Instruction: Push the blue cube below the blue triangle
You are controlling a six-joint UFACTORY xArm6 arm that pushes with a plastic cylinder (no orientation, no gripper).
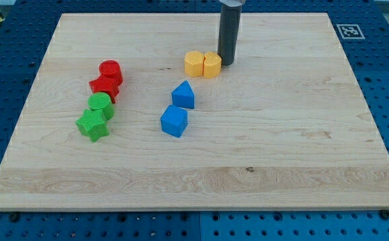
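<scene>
A: Camera view first: any containers here?

B: I see no bin, tray or bowl; every block lies straight on the wooden board (pixel 281 147).

A: Where is the task's thing?

B: The blue cube (pixel 174 121) sits near the middle of the board, just toward the view's bottom of the blue triangle (pixel 183 95) and a little to the view's left of it. The two are very close; I cannot tell whether they touch.

A: And my tip?

B: My tip (pixel 226 63) rests on the board toward the view's top, just at the view's right of two yellow blocks. The rod rises straight out of the top edge. It is well apart from both blue blocks.

A: Is there a pincer, spread or pressed together?

B: None shows; the arm ends in a plain dark rod, so there is nothing to tell about one.

A: The yellow pair?

B: The yellow block on the right (pixel 211 65) is beside my tip, seemingly touching it, and the yellow block on the left (pixel 194 63) presses against its neighbour.

A: The view's left?

B: A red cylinder (pixel 110 69) above a red star-like block (pixel 105 86), then a green cylinder (pixel 101 104) and a green star (pixel 92 124), packed in a line.

A: The surroundings?

B: The board lies on a blue perforated table (pixel 388 73), with a black and white marker tag (pixel 348 31) at the view's top right.
</scene>
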